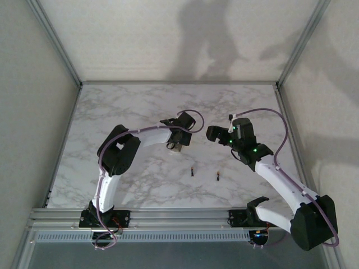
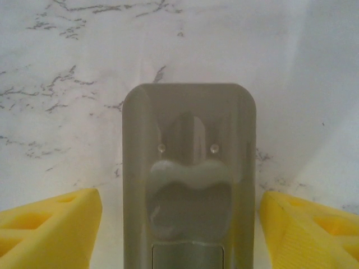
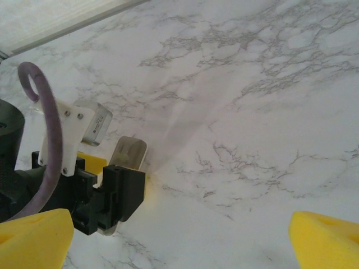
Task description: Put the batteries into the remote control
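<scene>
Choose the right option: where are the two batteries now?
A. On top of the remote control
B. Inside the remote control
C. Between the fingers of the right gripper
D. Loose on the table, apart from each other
D: in the top view, one battery and the other battery sit on the bare marble table, nearer the arm bases than the remote control, with nothing touching them.

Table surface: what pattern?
The table is white marble-patterned with grey veins, best seen in the right wrist view.
</scene>
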Tool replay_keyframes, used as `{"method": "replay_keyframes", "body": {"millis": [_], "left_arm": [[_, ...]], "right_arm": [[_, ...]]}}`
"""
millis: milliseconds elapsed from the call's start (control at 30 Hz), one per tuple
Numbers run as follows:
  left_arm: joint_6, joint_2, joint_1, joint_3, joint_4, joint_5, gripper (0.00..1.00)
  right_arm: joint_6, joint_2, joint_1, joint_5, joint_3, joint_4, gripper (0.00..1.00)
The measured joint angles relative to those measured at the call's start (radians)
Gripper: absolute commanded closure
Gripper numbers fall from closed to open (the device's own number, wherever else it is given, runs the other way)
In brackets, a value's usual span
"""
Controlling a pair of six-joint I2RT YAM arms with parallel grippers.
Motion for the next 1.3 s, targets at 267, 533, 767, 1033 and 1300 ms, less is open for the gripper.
{"method": "replay_keyframes", "body": {"millis": [267,533,767,1033,1300], "left_arm": [[-0.017,-0.133,-0.039,-0.187,0.020,-0.013,0.25],[-0.061,-0.280,-0.007,-0.349,0.050,-0.106,0.27],[-0.088,-0.379,0.101,-0.438,0.144,-0.100,0.23],[-0.170,-0.538,0.104,-0.534,0.232,-0.066,0.15],[-0.300,-0.674,0.120,-0.629,0.306,-0.008,0.00]], "right_arm": [[-0.008,0.060,0.000,-0.057,0.003,0.000,0.01],[-0.027,0.147,0.042,-0.081,0.052,0.002,0.01],[-0.052,0.272,0.101,-0.077,0.150,-0.005,0.11],[-0.071,0.479,0.107,-0.077,0.272,-0.009,0.41],[-0.076,0.751,0.107,-0.087,0.447,-0.010,0.39]]}}
